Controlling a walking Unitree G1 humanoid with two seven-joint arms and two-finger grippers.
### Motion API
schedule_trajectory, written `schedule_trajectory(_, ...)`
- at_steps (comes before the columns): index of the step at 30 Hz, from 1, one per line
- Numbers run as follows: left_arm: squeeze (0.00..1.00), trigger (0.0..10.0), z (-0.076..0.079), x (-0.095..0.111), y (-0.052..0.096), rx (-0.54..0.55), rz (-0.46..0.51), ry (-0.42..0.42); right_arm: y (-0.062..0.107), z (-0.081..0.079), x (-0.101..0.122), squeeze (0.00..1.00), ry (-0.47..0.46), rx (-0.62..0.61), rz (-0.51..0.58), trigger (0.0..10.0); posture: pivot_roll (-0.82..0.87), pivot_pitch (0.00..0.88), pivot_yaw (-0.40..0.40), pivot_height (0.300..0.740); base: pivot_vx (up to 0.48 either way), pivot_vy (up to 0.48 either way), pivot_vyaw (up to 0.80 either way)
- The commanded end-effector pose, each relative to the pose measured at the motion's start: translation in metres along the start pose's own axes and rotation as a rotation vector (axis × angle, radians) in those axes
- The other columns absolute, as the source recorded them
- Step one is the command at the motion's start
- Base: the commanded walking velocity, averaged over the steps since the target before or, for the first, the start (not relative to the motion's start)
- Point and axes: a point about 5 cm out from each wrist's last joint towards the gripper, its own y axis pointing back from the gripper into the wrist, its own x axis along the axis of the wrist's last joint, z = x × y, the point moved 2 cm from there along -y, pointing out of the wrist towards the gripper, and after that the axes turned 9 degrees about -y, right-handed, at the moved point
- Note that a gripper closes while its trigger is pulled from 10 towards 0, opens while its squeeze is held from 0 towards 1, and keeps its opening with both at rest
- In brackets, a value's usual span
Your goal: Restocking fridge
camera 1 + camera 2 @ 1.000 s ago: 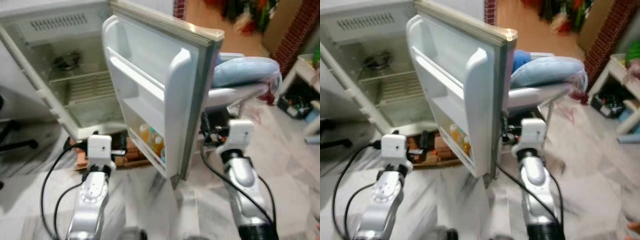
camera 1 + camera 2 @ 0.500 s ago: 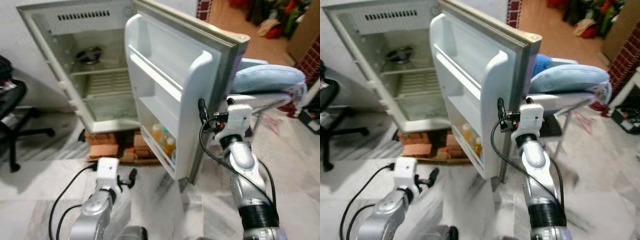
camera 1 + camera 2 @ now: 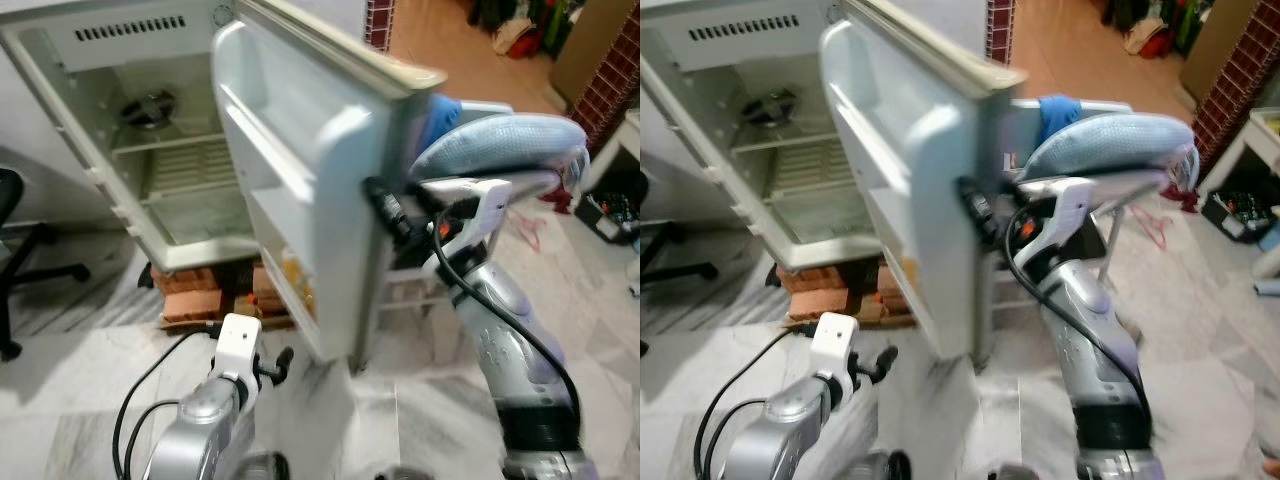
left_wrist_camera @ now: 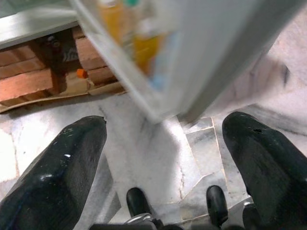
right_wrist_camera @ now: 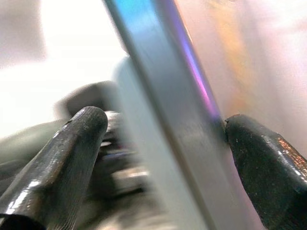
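1. Our left gripper point(image 3: 283, 360) hangs low left, black fingers spread wide over marbled floor tiles point(image 3: 70, 400).
2. Centre frame, the white fridge door point(image 3: 300, 170) holds blurred orange bottles point(image 4: 139, 45) in its bottom shelf.
3. Our right gripper point(image 5: 163, 139) straddles the door's smooth edge, fingers parted.

Home: fridge point(image 3: 170, 150) on bricks point(image 3: 195, 300) (marble floor point(image 3: 60, 400), chair with blue cushion)

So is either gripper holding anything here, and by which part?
The right gripper straddles the white fridge door's outer edge; a firm clamp cannot be told. The left gripper holds nothing.
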Motion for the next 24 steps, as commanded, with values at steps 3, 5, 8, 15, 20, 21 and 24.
schedule_trajectory(3, 0.0, 10.0, -0.001, -0.001, 0.002, -0.006, -0.014, -0.018, 0.0, -0.004, -0.006, 0.0, 0.073, 0.049, -0.054, 10.0, 0.04, 0.077, 0.043, 0.74, 0.0, 0.0, 0.0)
schedule_trajectory(5, 0.0, 10.0, -0.001, -0.001, 0.002, -0.011, -0.018, -0.028, 0.012, 0.022, -0.006, 0.0, 0.176, -0.112, -0.069, 10.0, 0.04, 0.078, 0.046, 0.74, 0.0, 0.0, 0.0)
schedule_trajectory(8, 0.0, 10.0, -0.003, 0.002, 0.003, 0.001, 0.003, -0.035, 0.027, 0.04, -0.005, 0.0, 0.308, -0.252, -0.092, 10.0, 0.03, 0.079, 0.048, 0.74, 0.0, 0.0, 0.0)
schedule_trajectory(15, 0.0, 10.0, -0.047, 0.039, 0.016, 0.335, 0.265, -0.095, 0.067, 0.061, -0.026, 0.0, 0.392, -0.497, -0.114, 10.0, 0.03, 0.085, 0.051, 0.74, 0.0, 0.0, 0.0)
schedule_trajectory(20, 0.0, 10.0, -0.064, 0.053, 0.029, 0.441, 0.389, -0.119, 0.069, 0.059, -0.032, 0.0, 0.407, -0.555, -0.07, 10.0, 0.03, 0.085, 0.05, 0.74, 0.0, 0.0, 0.0)
schedule_trajectory(21, 0.0, 10.0, -0.064, 0.053, 0.029, 0.441, 0.389, -0.119, 0.069, 0.059, -0.032, 0.0, 0.407, -0.555, -0.07, 10.0, 0.03, 0.085, 0.05, 0.74, 0.0, 0.0, 0.0)
schedule_trajectory(24, 0.0, 10.0, -0.067, 0.06, 0.031, 0.426, 0.455, -0.14, 0.067, 0.057, -0.033, 0.0, 0.426, -0.559, -0.048, 10.0, 0.03, 0.083, 0.049, 0.74, 0.0, 0.0, 0.0)
